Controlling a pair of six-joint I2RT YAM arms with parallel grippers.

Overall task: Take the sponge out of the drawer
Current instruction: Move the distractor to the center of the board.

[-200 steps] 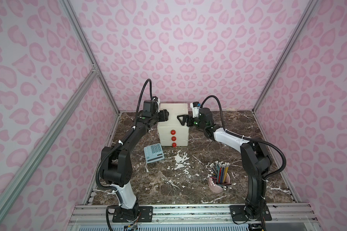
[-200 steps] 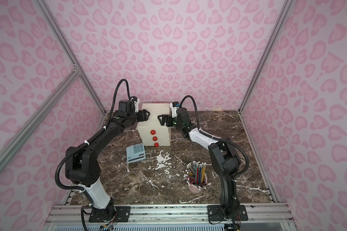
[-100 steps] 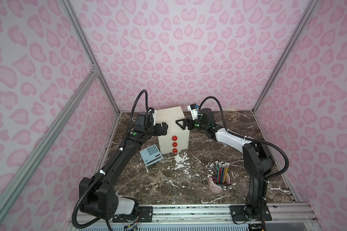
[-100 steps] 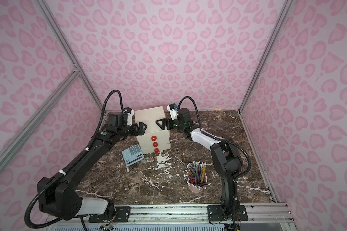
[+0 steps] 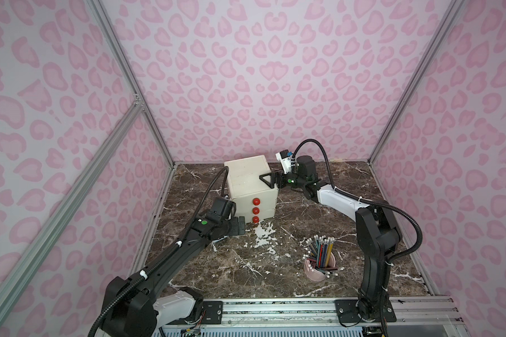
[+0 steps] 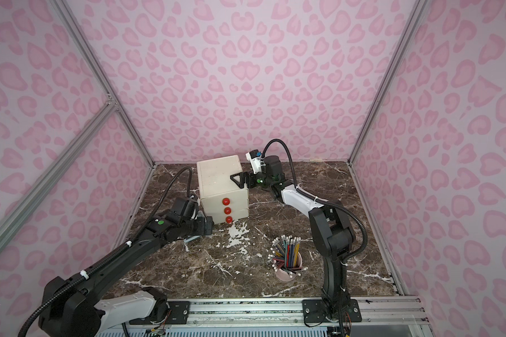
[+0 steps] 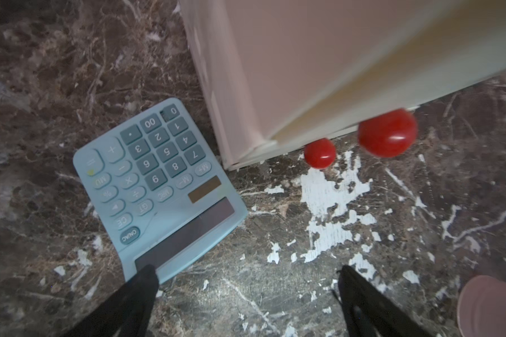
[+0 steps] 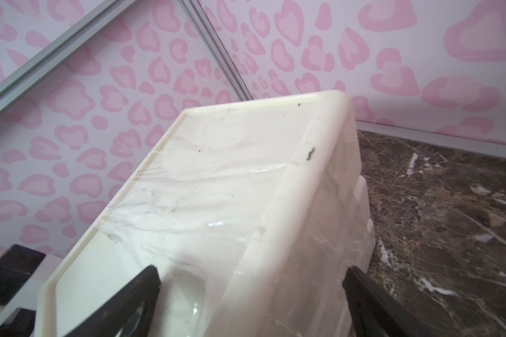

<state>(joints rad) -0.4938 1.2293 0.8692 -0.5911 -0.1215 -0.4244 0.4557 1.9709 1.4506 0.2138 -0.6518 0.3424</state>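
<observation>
L pincer (image 7: 247,271) low, jaws apart, R pincer (image 8: 251,270) raised, wide, prob. level

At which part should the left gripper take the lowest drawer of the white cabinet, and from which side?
Probably the bottom red knob: it is the only part standing out from the flat drawer front. Come from the front, low over the tabletop, with the jaws on either side of the knob. The left gripper is open beside it.
</observation>
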